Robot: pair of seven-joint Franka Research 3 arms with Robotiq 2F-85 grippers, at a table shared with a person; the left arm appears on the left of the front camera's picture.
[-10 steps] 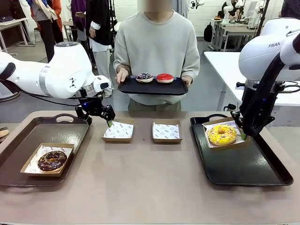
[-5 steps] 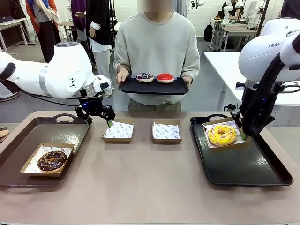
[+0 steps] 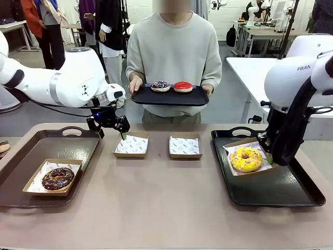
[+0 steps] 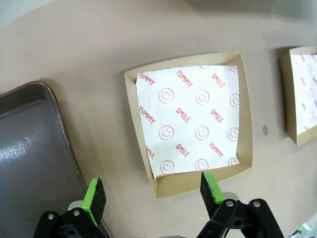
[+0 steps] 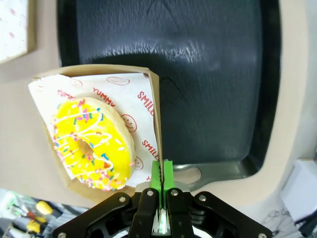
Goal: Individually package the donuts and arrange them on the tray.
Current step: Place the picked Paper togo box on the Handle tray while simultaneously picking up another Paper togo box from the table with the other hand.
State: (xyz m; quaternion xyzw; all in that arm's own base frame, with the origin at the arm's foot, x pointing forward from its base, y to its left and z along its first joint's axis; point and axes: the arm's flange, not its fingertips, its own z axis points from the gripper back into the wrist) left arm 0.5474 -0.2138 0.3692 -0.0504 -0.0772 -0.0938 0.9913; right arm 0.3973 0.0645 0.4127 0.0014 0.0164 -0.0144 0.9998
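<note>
A tan surface (image 3: pixel 166 213) is shared with a person standing at its far side. A dark brown rectangular tray (image 3: pixel 67 143) lies at its left and a black rectangular tray (image 3: pixel 283 190) at its right. A smaller black tray (image 3: pixel 169 98) is held by the person above the far edge. Two empty shallow cardboard boxes lined with printed paper (image 3: pixel 131 145) (image 3: pixel 185 146) are set side by side between the big trays.

A chocolate-glazed donut (image 3: pixel 57 178) is boxed on the brown tray. A yellow sprinkled donut (image 3: pixel 246 159) is held in its box above the black tray. A dark donut with white sprinkles (image 3: pixel 160 86) and a glossy red donut (image 3: pixel 182 86) are carried on the held tray.

The left end effector (image 4: pixel 151 191) is held with fingers apart above the near wall of the left empty box. The right end effector (image 5: pixel 161 173) is clamped on the wall of the yellow donut's box.
</note>
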